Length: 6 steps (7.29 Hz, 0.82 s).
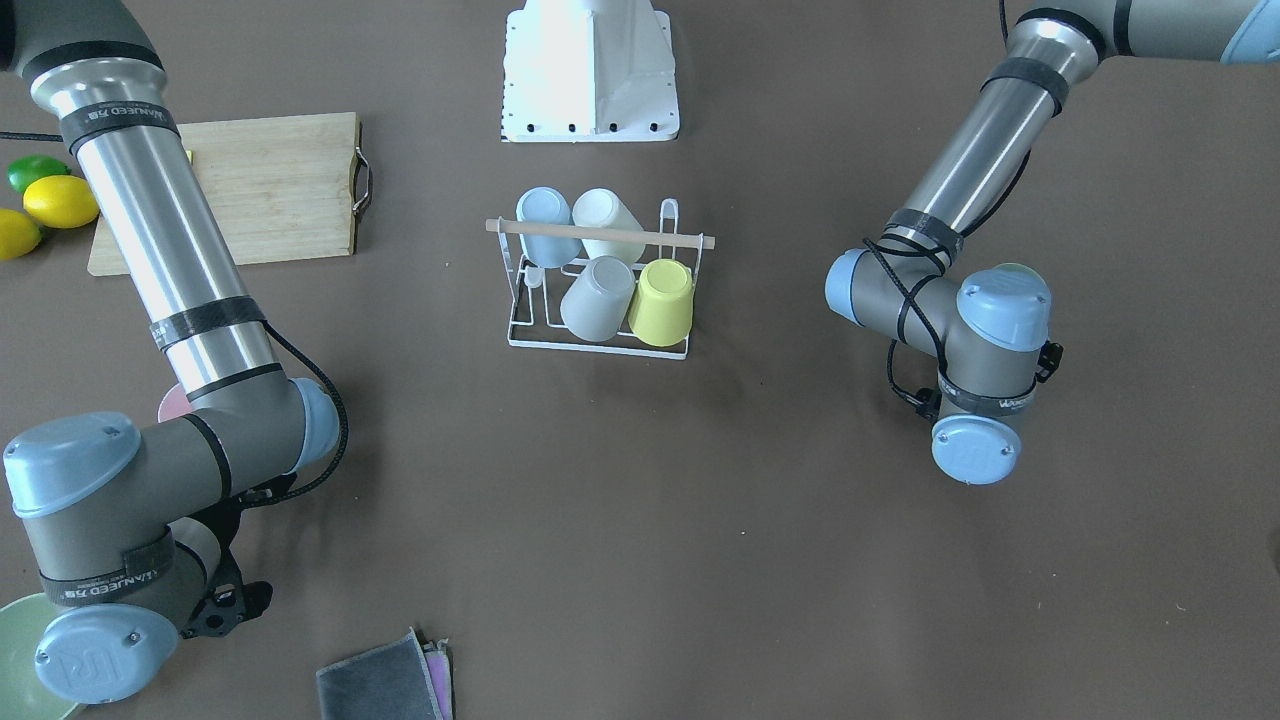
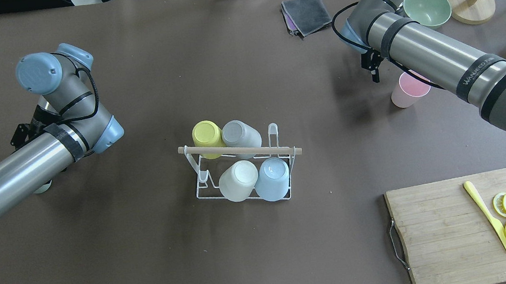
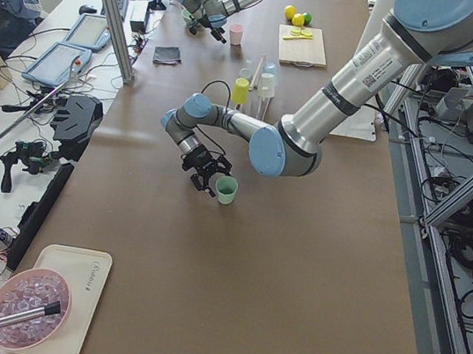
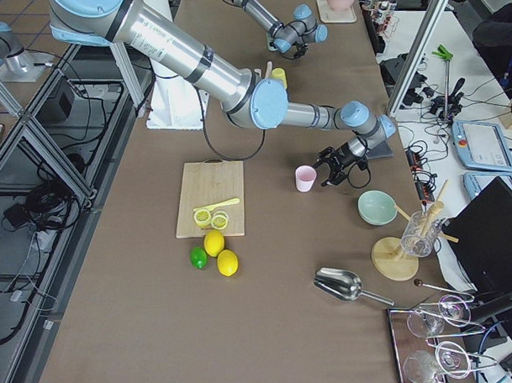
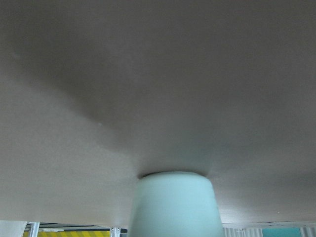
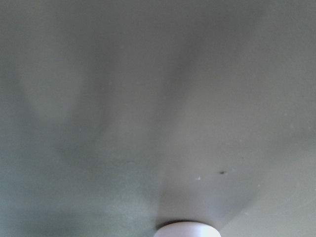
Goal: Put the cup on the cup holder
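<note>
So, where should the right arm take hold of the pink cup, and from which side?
Probably the side wall, around its middle, with the fingers coming in level from the side where the right gripper stands. The pink cup is upright, mouth up, standing free, and its round wall narrows downward, so a low grip may slip.

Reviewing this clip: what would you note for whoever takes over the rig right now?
Left gripper: by the mint cup on the table; open.
Right gripper: near the pink cup on the table; likewise open.
Done: cup holder mid-table carries yellow cup, grey cup, white cup, light blue cup.
Left: rack mint and pink cups; neither is lifted.
</note>
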### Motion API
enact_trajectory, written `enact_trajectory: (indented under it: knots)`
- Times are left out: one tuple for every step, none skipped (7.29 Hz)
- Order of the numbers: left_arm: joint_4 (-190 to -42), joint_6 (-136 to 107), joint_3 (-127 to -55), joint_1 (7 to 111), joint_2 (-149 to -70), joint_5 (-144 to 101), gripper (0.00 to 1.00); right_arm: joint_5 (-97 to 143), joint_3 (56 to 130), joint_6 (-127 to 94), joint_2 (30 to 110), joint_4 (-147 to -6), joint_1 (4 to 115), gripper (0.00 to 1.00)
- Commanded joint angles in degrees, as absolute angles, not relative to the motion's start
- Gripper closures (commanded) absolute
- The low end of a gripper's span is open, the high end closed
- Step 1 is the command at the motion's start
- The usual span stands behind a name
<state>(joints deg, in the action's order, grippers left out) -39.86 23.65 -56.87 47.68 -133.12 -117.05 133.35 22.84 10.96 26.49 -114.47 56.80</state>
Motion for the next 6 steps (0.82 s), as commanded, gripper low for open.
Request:
enact_trajectory:
  knots:
    - [-38.32,23.55,-56.69,46.76,-132.98,-116.37,0.03,131.41,22.76,14.40,26.46,-117.50,56.08,0.00]
    - [-38.32,23.55,-56.43,46.67,-132.80,-115.85,0.03,130.53,22.68,15.37,26.46,-118.29,55.64,0.00]
    - [-38.15,23.64,-56.43,46.58,-132.72,-115.67,0.09,130.00,22.50,15.38,26.46,-118.39,55.03,0.00]
    - [-38.06,23.64,-56.43,46.58,-132.63,-114.62,0.17,128.77,22.33,15.47,26.46,-118.65,54.24,0.00]
    - [-38.06,23.64,-56.51,46.58,-132.63,-114.17,0.24,128.15,21.63,15.47,26.46,-118.74,53.79,0.00]
    - [-38.06,23.64,-56.43,46.58,-132.63,-114.17,0.38,127.10,20.49,16.69,26.19,-118.74,53.70,0.00]
